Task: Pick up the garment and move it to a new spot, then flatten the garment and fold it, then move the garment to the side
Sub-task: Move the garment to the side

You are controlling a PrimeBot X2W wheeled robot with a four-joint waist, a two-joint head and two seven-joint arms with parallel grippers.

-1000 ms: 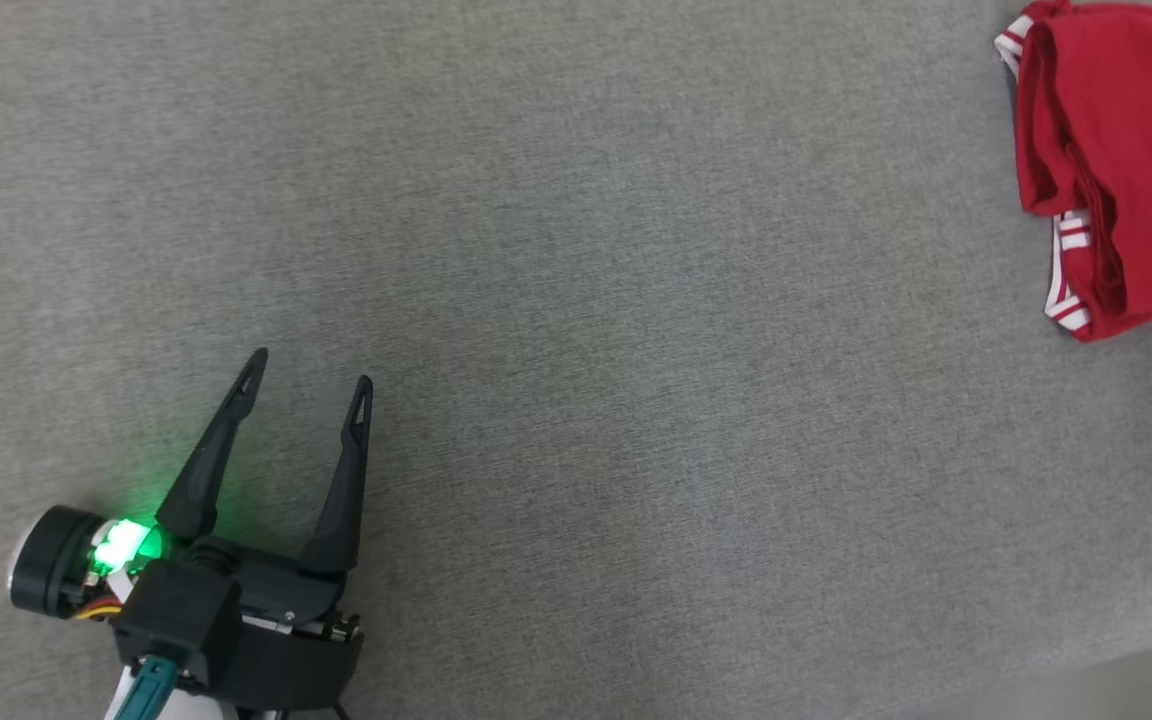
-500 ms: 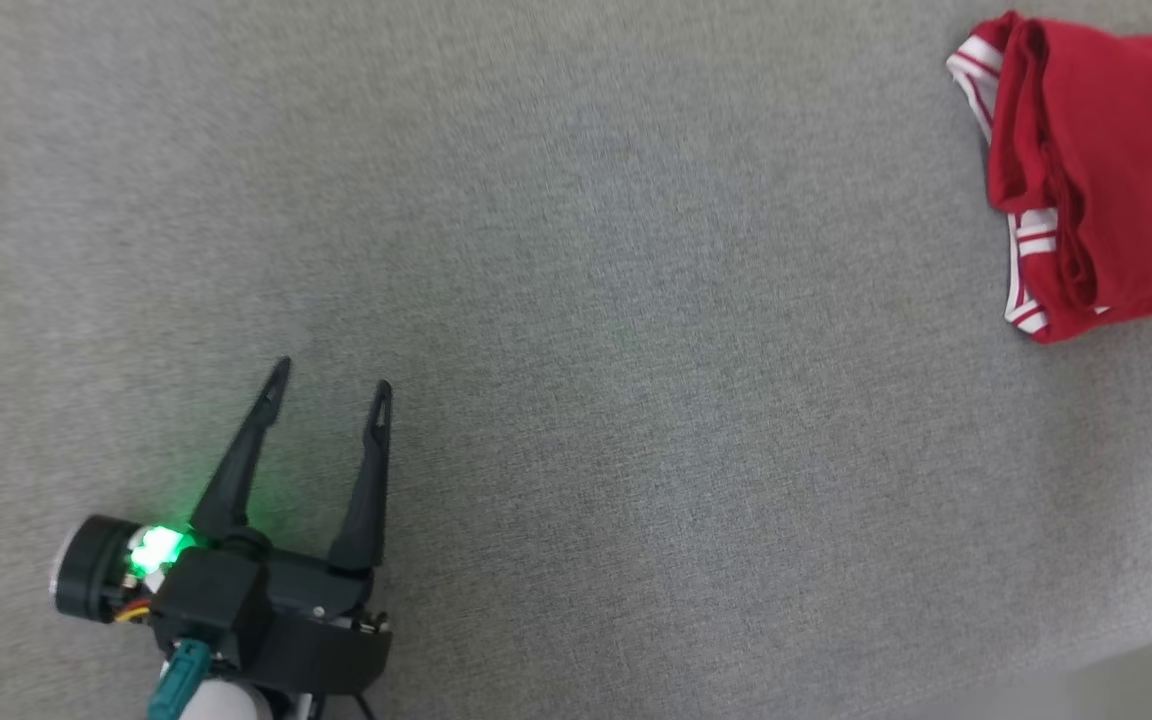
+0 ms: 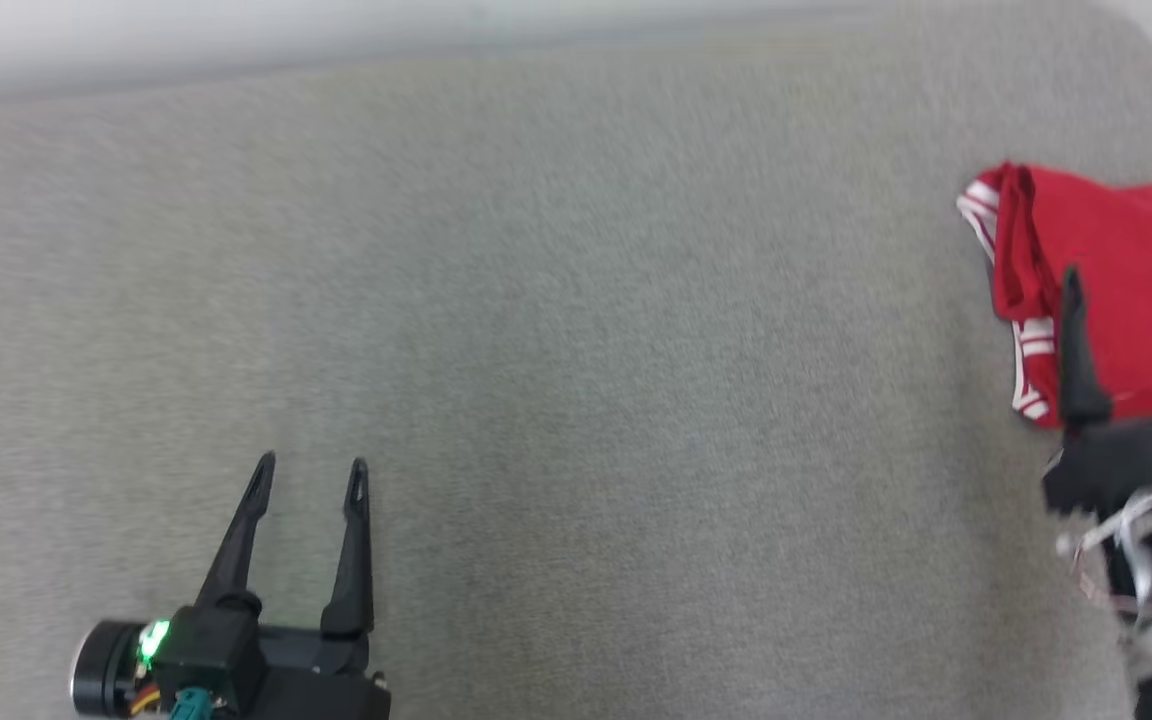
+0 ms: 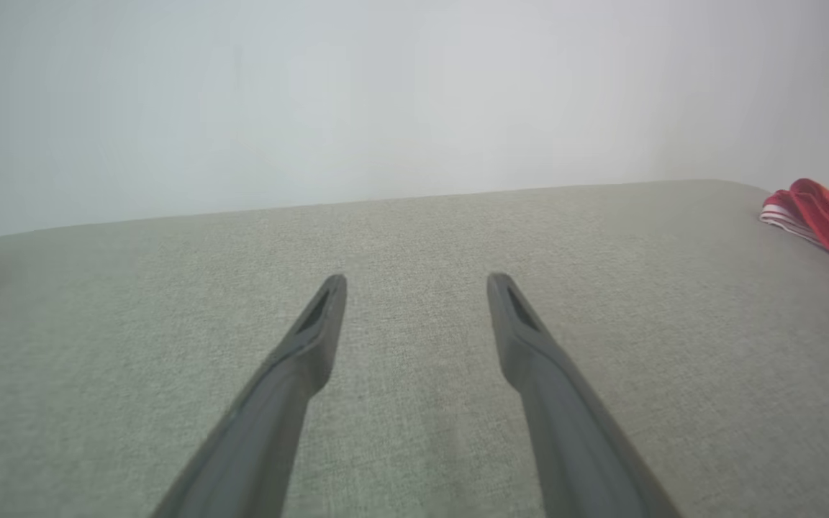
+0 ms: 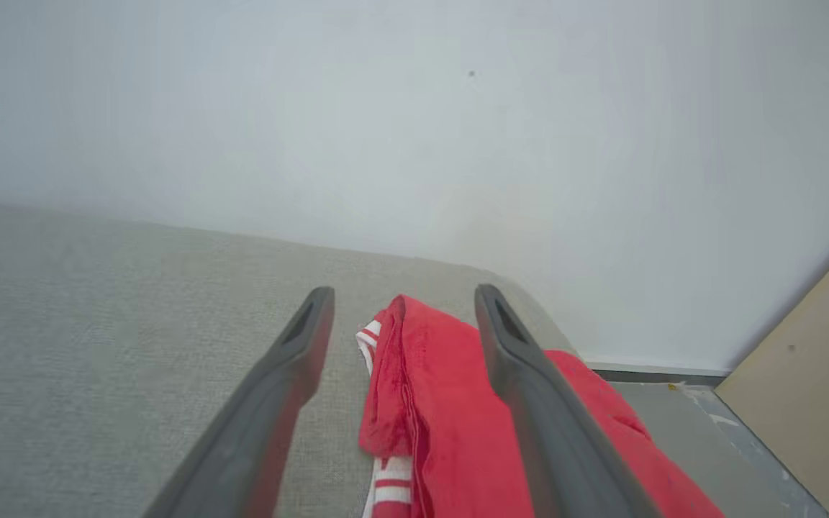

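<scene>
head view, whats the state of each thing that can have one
garment, folded, lying unheld on the grey surface
left gripper, jaws open, empty
right gripper, jaws open, empty, at the garment

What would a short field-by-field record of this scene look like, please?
support: grey fabric surface
item: red garment with white-striped trim, folded, near the surface's far right corner
left side: left gripper, fingers apart, empty, over bare fabric well away from the garment
right side: right gripper, fingers apart, gripping nothing; the garment lies between them in the right wrist view
contact: cannot tell whether the right fingers touch the cloth
</scene>
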